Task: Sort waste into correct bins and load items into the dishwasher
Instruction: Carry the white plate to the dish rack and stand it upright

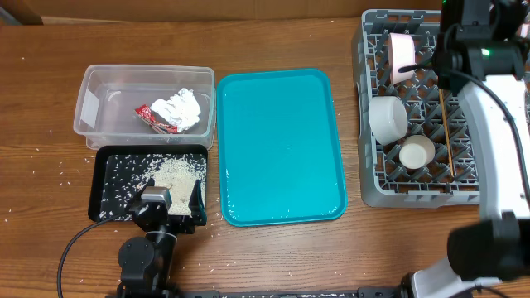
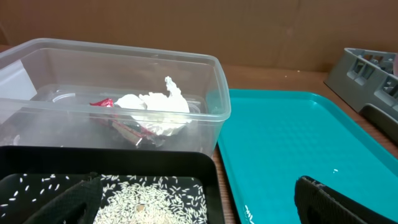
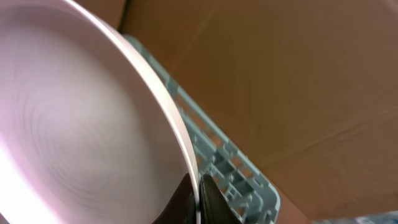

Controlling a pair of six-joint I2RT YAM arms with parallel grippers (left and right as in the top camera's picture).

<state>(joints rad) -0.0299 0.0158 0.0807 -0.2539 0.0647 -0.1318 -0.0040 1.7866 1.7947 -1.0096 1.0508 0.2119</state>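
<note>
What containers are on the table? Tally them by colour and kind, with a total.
Clear plastic tub: 1
Black tray: 1
Teal serving tray: 1
Grey dish rack: 1
Total: 4

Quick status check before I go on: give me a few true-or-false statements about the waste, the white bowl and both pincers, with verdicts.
1. The napkin lies in the clear tub. True.
2. The rice is piled on the teal tray. False: the pile is in the black tray, and the teal tray is bare.
3. The left pincer is open over the black tray. True.
4. The white bowl sits on the teal tray. False: it is in the rack.
5. The right pincer grips the rim of the pink plate. True.
</note>
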